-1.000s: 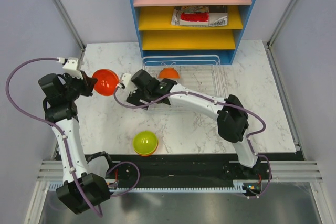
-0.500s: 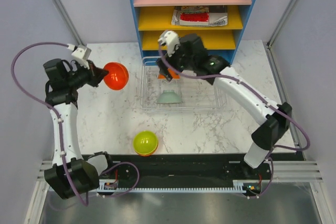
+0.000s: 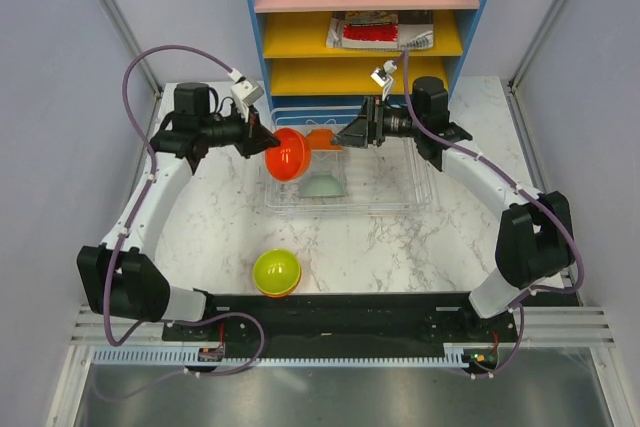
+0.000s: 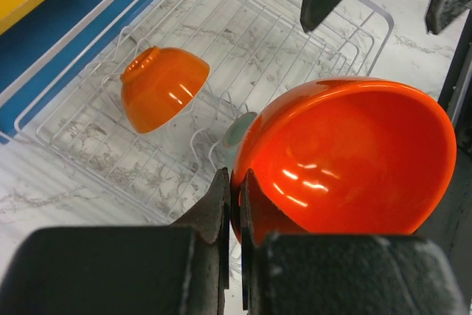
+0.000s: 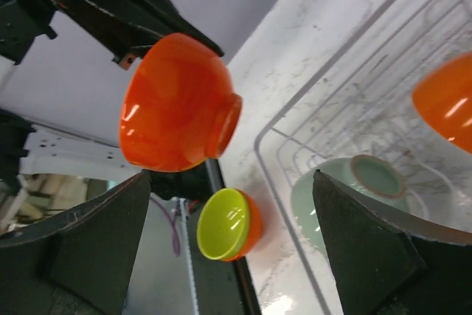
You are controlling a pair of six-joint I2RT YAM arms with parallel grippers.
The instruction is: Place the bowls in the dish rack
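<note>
Marble table (image 3: 450,237) — dish rack (image 3: 392,183), blue shelves (image 3: 300,77) behind.

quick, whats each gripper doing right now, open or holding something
Left gripper: shut on the rim of the glossy red plastic bowl.
Right gripper: open, holding nothing.

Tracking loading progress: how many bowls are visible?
5: red bowl in left end effector, orange bowl and mint bowl in the dish rack, lime bowl on table, an orange one beneath it.
</note>
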